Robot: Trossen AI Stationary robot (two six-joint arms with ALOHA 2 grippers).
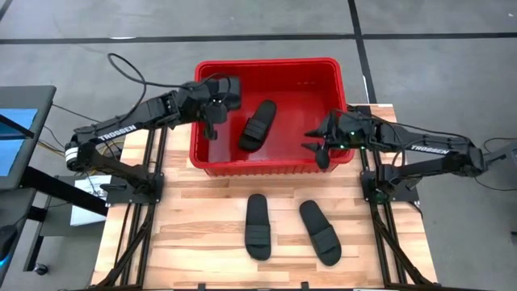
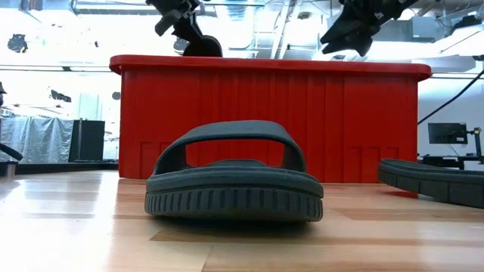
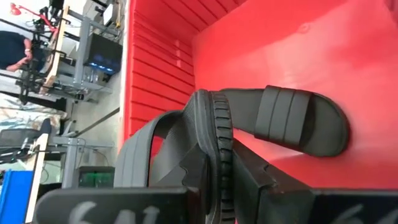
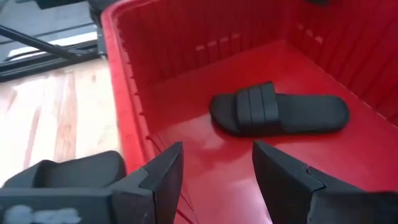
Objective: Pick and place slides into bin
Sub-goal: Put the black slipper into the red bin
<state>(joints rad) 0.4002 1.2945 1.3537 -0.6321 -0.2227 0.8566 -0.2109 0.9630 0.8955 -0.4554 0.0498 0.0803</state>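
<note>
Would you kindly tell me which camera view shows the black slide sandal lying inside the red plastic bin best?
The right wrist view: the black slide sandal lies whole and unobstructed on the red plastic bin floor. The high view shows it small, the left wrist view partly, and the low view not at all.

Light wooden slatted table top [image 1: 202, 242] on a grey floor [image 1: 452, 48]. A black cable [image 1: 129, 69] loops beside a blue-screened monitor [image 1: 16, 137] at the table's left.
</note>
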